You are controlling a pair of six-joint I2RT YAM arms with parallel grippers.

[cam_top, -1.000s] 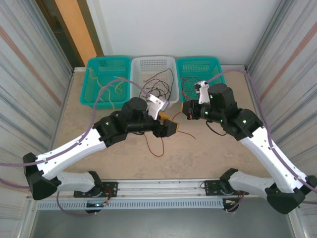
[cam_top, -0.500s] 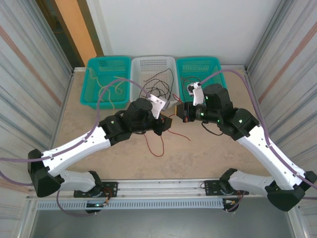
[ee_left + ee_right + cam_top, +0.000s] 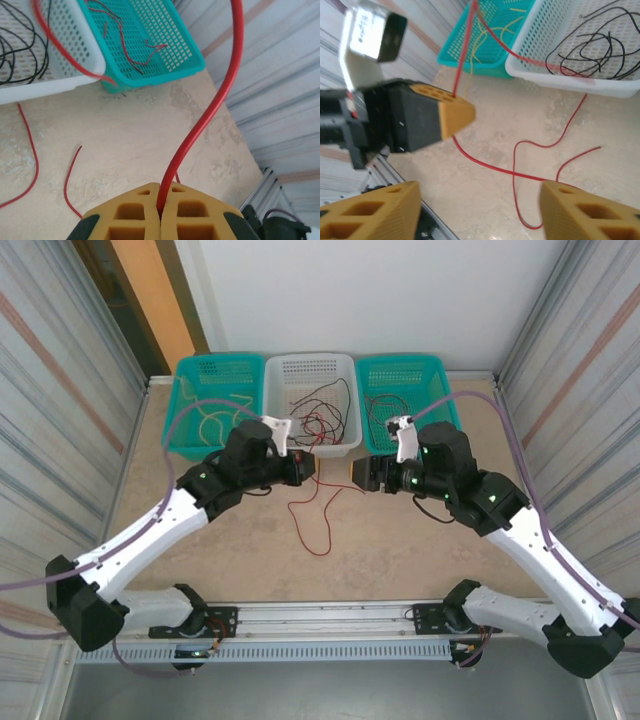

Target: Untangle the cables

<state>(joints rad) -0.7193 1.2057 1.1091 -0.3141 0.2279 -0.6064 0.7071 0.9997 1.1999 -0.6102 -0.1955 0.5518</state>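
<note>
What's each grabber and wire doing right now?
left gripper, shut on the red cable
right gripper, open, holding nothing
red cable, pinched, trailing loose across the table
black cables, tangled in the white basket
yellow cables, lying in a teal basket

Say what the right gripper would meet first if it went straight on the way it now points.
Probably the red cable trailing from the shut left gripper across the table just ahead; that gripper itself lies slightly aside, though depth is unclear.

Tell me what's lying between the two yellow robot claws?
A red cable, held by the left gripper, loops between it and the right gripper; right wrist view.
</note>
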